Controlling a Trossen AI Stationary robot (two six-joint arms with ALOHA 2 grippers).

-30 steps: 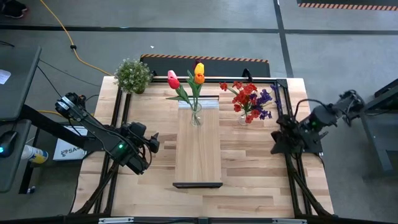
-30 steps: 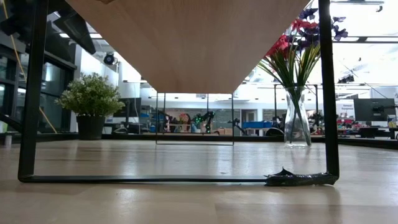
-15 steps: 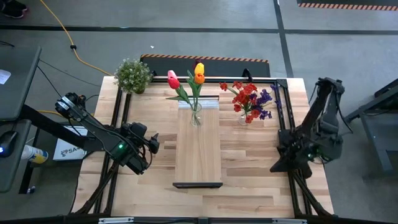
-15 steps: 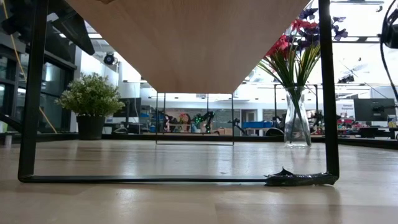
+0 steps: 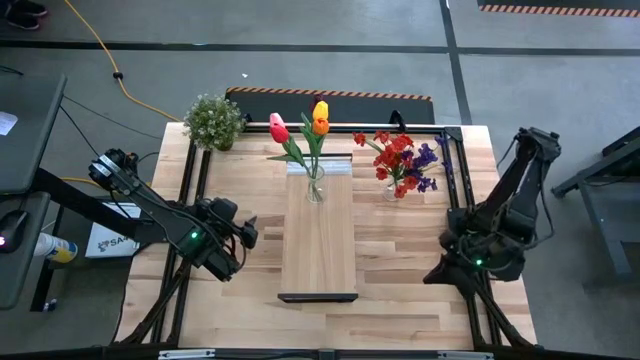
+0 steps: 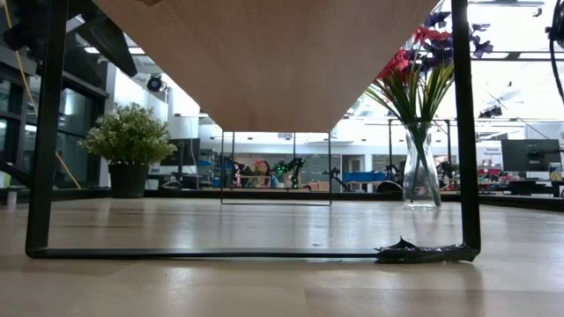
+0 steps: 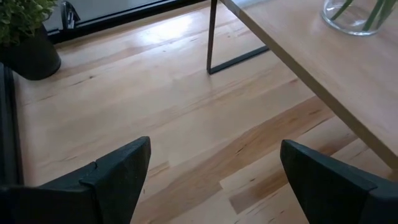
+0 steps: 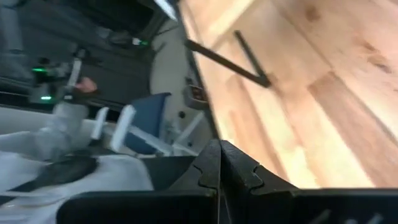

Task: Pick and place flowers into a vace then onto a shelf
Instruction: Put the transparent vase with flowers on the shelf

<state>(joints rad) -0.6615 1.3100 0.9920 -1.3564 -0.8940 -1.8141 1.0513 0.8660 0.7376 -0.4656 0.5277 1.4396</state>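
A: Where are things standing?

B: The tulips in the clear glass vase [image 5: 315, 188] are standing on the long light-wood shelf [image 5: 319, 250]. The red and purple sprays [image 5: 403, 160] are beside it, on the table [image 5: 240, 200].

A: The grippers?

B: The left gripper [image 7: 211, 180] is hanging with fingers apart, left of the shelf. The right gripper [image 8: 219, 163] is pressed together at the table's right edge; it should open before reaching the sprays' vase.

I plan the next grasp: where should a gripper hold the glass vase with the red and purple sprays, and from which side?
Probably the narrow neck of the glass vase, below the sprays. It stands upright on the table right of the shelf, so approach level from the right gripper side.
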